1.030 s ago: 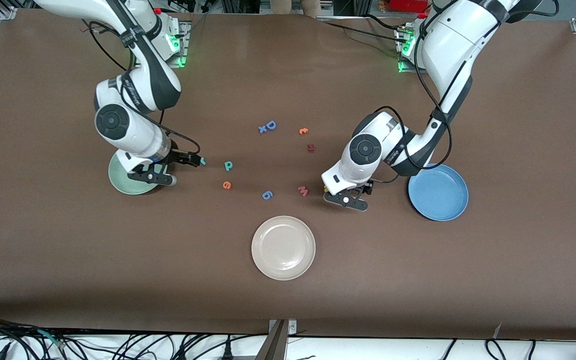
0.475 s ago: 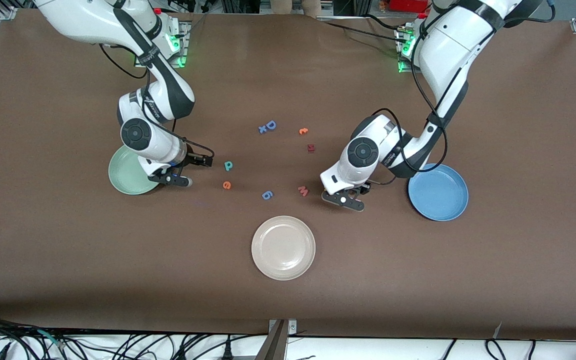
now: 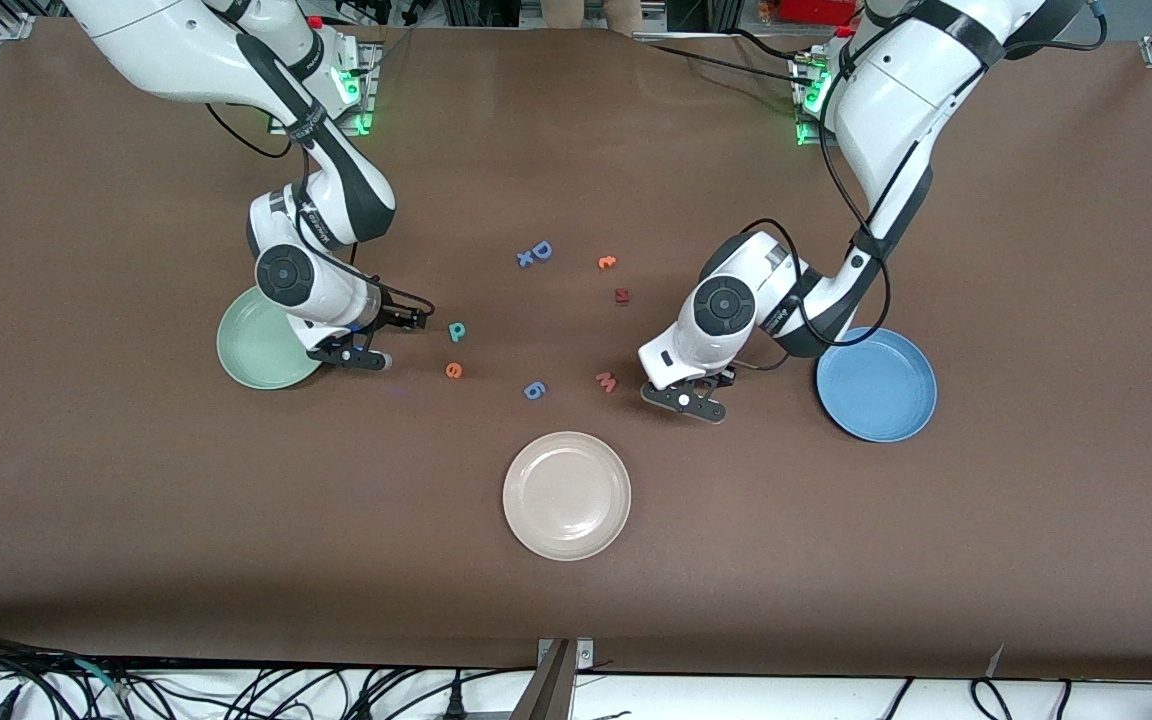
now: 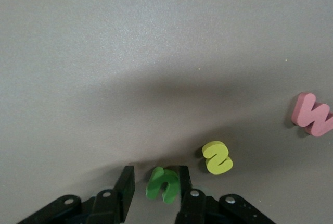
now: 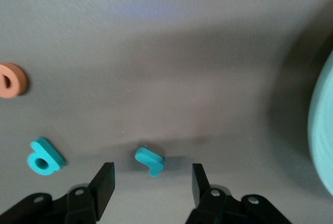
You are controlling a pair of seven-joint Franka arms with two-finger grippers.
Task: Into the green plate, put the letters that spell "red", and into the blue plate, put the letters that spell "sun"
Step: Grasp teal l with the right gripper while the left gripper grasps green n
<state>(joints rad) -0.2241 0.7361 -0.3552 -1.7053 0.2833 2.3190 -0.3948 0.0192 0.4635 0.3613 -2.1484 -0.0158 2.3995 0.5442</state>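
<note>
only the wrist views show the green n (image 4: pixel 164 184) and teal r (image 5: pixel 150 160).

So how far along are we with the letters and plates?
Nothing is done: the green plate and the blue plate are both empty. In hand: the left gripper sits open around the green n, the right gripper open around the teal r, neither lifted. Left: the yellow s, teal d and orange e lie on the table; I cannot spot the u.
</note>
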